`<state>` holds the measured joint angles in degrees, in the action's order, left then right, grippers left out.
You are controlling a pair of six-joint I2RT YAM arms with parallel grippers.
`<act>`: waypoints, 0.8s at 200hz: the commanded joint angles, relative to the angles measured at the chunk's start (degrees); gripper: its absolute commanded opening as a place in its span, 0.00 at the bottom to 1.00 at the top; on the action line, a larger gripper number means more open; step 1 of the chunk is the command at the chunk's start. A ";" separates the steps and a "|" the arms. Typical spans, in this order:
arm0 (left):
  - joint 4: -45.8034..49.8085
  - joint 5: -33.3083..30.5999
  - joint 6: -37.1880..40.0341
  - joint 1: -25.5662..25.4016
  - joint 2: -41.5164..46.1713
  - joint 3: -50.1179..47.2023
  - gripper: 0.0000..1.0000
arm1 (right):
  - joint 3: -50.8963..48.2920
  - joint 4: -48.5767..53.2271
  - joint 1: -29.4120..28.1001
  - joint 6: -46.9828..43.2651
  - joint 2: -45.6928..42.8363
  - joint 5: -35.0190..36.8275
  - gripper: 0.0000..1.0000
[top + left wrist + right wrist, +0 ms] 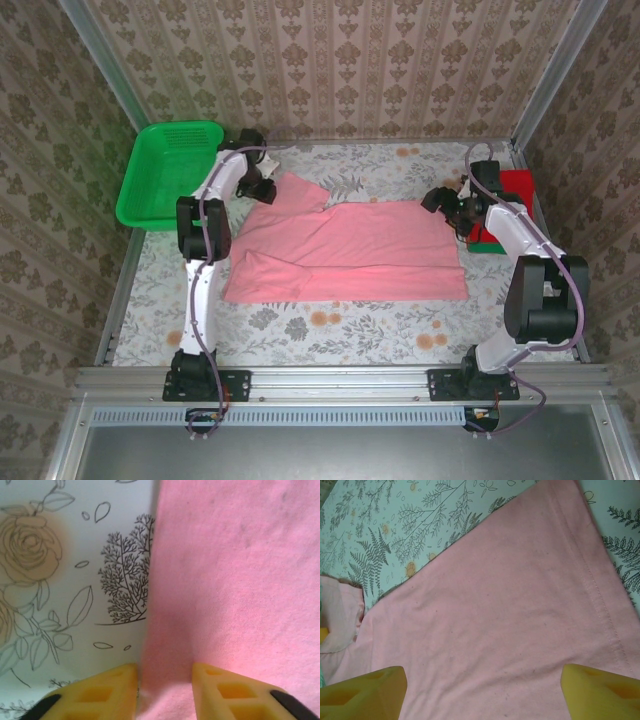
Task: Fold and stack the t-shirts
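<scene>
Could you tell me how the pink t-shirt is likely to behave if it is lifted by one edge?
Probably floppy: the pink t-shirt lies flat with soft wrinkles, so it should drape and sag. Likely light, being thin cloth. Pushed, it would likely bunch on the tablecloth.

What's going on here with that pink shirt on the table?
Two robot arms are working on a pink shirt spread out on the table. The left claw is down at the shirt's far left edge, its tips on either side of the cloth with a narrow gap between them. The right claw hangs wide open over the shirt's right end, holding nothing. A red shirt and a green shirt lie folded at the far right; the pink one is not yet stacked with them.
</scene>
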<state>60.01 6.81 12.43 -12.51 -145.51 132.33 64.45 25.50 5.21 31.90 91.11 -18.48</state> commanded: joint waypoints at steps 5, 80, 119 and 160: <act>3.27 1.57 0.03 0.12 -2.21 0.11 0.18 | 1.21 0.95 0.19 0.79 1.08 0.20 0.81; 2.36 2.94 -0.98 0.30 -1.58 -0.30 0.00 | 8.33 9.09 0.18 5.48 8.83 12.13 0.76; -1.02 5.01 -1.85 0.65 0.53 -4.09 0.00 | 19.22 13.59 -0.18 5.59 19.34 16.86 0.64; -2.25 6.07 -2.84 1.02 1.54 -5.01 0.00 | 29.22 16.57 -1.65 6.26 28.67 20.11 0.50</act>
<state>57.41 10.13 10.94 -11.44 -144.03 128.99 88.36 37.54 4.62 37.28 115.50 -2.68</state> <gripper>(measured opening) 0.051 0.528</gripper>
